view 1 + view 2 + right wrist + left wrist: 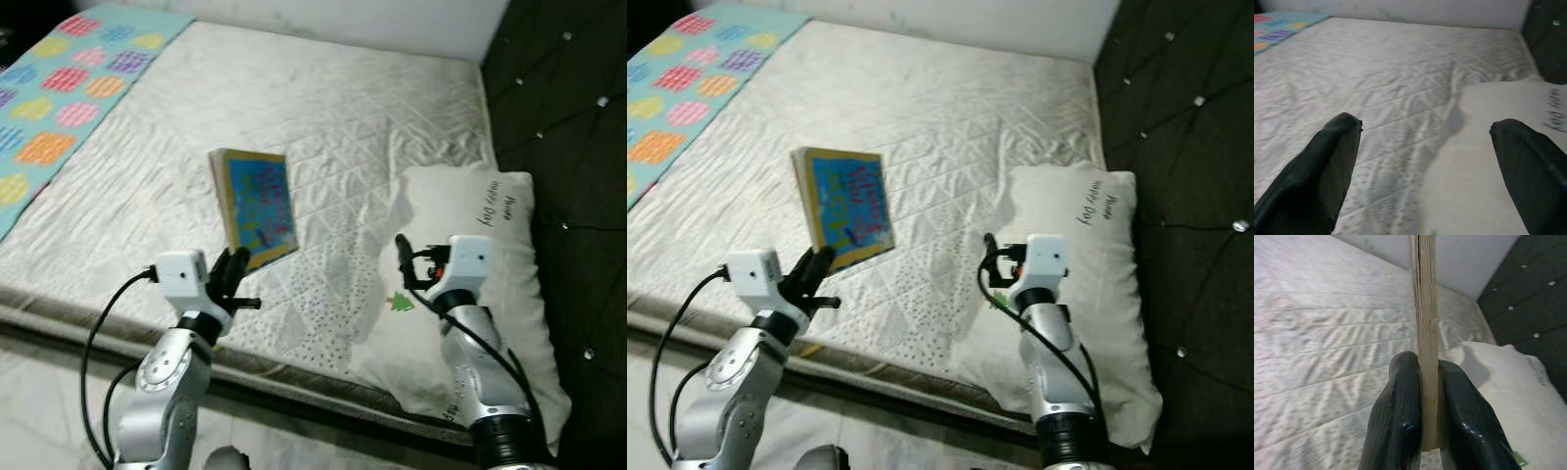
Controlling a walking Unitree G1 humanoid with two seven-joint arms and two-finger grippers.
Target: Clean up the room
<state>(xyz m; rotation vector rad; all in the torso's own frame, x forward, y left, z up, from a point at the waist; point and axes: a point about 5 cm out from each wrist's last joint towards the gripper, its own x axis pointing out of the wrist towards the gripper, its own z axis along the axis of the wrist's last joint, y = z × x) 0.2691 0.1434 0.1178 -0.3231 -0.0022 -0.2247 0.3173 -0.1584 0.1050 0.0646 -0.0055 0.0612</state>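
A thin book (257,206) with a blue picture cover and yellow edge stands tilted above the white quilted mattress (343,117). My left gripper (233,274) is shut on the book's lower corner. In the left wrist view its black fingers (1400,406) pinch the book (1423,308) edge-on. My right gripper (416,262) is open and holds nothing. It hovers over the near left edge of a white pillow (490,245). The right wrist view shows its two fingers wide apart above the mattress and the pillow (1498,161).
A turquoise blanket (59,88) with coloured patches covers the far left of the bed. A dark tufted headboard (568,117) runs along the right side. The bed's front edge (98,328) lies just before my arms, with pale floor (49,411) below.
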